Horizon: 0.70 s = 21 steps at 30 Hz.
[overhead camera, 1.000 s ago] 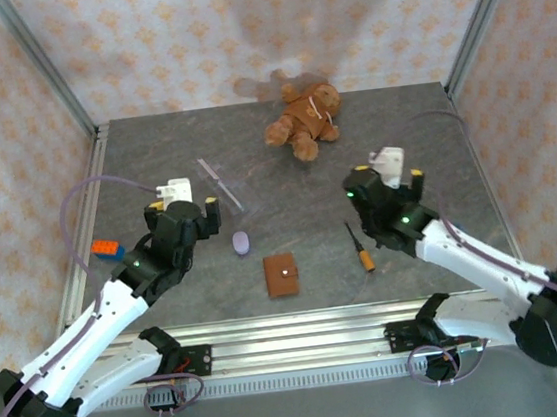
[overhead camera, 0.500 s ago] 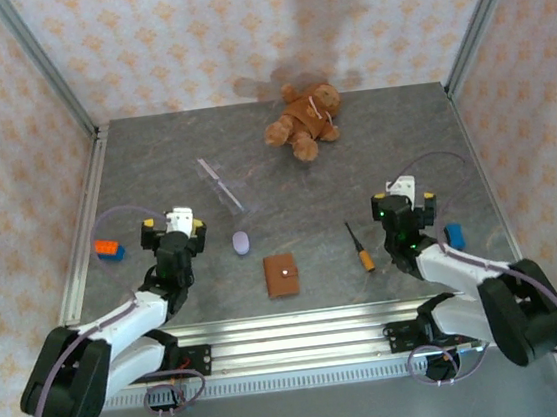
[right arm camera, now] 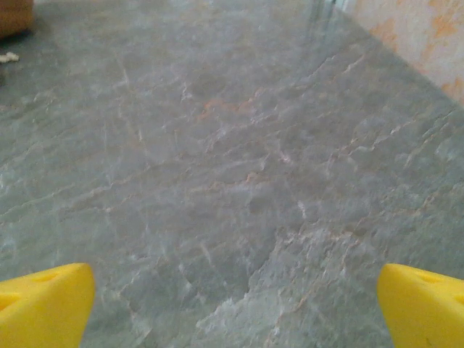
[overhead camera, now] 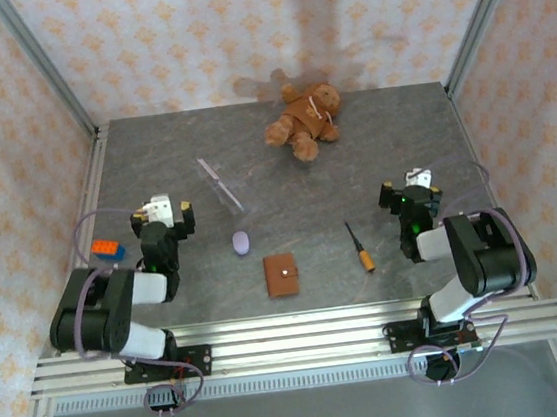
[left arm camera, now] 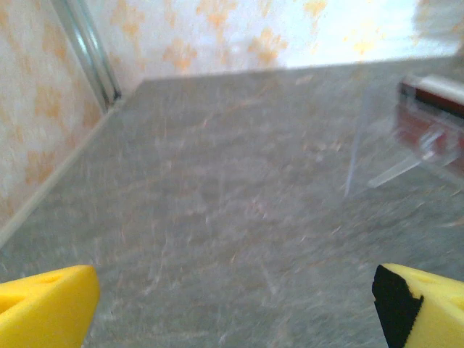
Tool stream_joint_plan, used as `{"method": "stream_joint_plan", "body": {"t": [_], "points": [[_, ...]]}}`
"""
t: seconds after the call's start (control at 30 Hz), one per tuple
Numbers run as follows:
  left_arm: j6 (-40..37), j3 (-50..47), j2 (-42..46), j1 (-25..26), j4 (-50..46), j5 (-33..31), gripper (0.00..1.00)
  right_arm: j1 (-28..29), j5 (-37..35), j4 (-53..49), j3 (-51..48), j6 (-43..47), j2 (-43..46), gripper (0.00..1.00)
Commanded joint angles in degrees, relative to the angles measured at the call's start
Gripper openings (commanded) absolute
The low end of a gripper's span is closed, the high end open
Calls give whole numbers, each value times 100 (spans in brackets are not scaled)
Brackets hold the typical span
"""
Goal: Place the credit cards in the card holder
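Observation:
The card holder point(overhead camera: 281, 275), a small brown leather wallet, lies folded shut on the grey table near the front, between the two arms. The credit cards are in a clear plastic stand left of centre. My left gripper point(overhead camera: 161, 214) is drawn back over the table's left side, well left of the wallet. Its yellow fingertips point(left arm camera: 45, 304) stand wide apart, open over bare table. My right gripper point(overhead camera: 416, 186) sits pulled back on the right side, open too, its fingertips point(right arm camera: 420, 301) far apart with nothing between them.
A brown teddy bear point(overhead camera: 303, 117) lies at the back centre. The clear plastic stand point(overhead camera: 220, 183) and a small lilac oval point(overhead camera: 241, 242) are left of centre. A screwdriver with an orange handle point(overhead camera: 361, 247) lies right of the wallet. An orange-and-blue brick point(overhead camera: 107, 250) sits at the left edge.
Both arms have folded back toward their bases, and the grippers have drawn away from the middle of the table toward its sides. The wallet and other objects have not moved.

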<state>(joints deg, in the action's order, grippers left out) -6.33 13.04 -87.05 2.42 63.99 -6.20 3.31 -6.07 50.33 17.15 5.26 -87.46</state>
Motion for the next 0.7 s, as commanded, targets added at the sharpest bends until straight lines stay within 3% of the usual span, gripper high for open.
{"method": "stream_joint_plan", "body": {"t": [0.0, 0.07, 0.1, 0.2, 0.67], "points": [[334, -69, -238, -127, 837, 460, 100, -24, 53, 308, 346, -175, -105, 100], [268, 396, 66, -127, -464, 713, 100, -42, -14, -807, 764, -272, 51, 100], [177, 721, 21, -132, -1079, 908, 100, -75, 36, -387, 631, -258, -35, 99], [398, 727, -73, -232, -938, 617, 100, -76, 13, -626, 691, -287, 38, 99], [483, 938, -58, -224, -1389, 400, 100, -76, 18, -579, 702, -264, -6, 99]]}}
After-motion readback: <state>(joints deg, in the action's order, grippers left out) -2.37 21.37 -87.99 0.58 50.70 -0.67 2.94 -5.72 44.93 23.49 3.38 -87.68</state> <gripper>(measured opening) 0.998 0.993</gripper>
